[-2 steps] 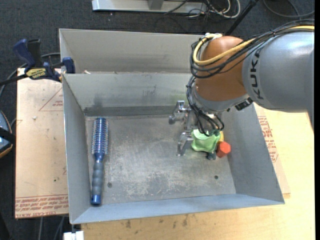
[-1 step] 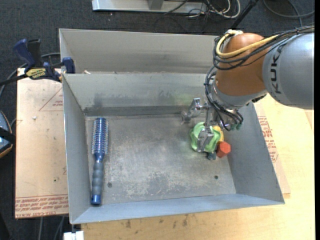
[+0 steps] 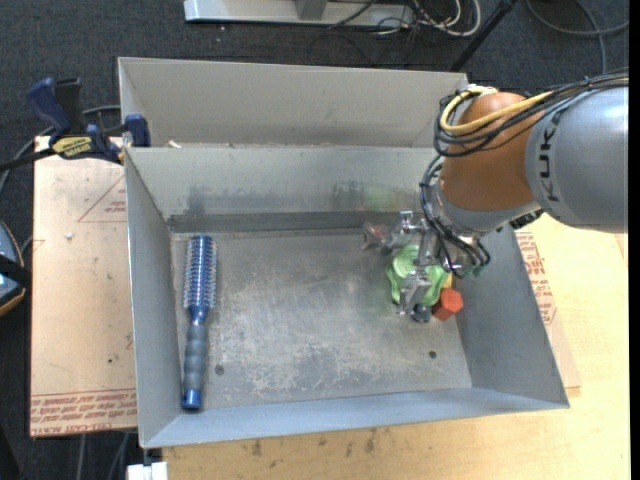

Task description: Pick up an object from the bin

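My gripper (image 3: 410,233) is low in the right part of the bin, under the arm's orange cover. Directly beneath it lies a small bright green thing (image 3: 408,276), partly hidden by the gripper's metal parts. An orange-red piece (image 3: 449,304) sits against the green thing's lower right side; whether it belongs to the green thing I cannot tell. A blue hairbrush (image 3: 197,313) lies lengthwise along the bin's left side, bristle head toward the back and handle toward the front, far from the gripper.
The arm reaches in over the bin's right wall. Bare grey floor stretches between the hairbrush and the green thing. The bin's sloped walls rise close behind and to the right of the gripper.
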Tool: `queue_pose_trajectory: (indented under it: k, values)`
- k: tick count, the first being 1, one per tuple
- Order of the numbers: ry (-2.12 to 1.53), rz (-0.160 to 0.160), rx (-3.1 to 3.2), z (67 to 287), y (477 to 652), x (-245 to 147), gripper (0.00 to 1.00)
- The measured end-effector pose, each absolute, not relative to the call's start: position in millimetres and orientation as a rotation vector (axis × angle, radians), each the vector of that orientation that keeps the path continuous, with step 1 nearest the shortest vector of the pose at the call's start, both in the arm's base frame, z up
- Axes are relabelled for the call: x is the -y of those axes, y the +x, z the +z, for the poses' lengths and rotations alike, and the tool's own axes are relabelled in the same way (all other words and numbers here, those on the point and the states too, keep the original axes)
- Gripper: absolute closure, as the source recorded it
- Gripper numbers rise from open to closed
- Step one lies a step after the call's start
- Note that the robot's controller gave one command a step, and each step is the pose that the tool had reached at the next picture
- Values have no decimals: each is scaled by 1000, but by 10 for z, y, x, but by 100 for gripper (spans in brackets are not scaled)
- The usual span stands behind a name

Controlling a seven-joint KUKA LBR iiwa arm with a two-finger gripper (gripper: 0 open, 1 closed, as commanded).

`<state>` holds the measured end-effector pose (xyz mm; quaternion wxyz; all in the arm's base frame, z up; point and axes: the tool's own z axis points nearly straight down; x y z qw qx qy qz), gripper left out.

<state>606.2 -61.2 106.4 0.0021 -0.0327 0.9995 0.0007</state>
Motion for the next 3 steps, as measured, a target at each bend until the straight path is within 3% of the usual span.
queue_pose_trajectory:
  k: [1, 2, 3]
  values:
    - [-409, 23, -3107, 775, 6367, 1182, 0]
    - [-411, 22, -3106, 779, 6368, 1180, 100]
    - [-317, -3, -3112, 2157, 6564, 1105, 100]
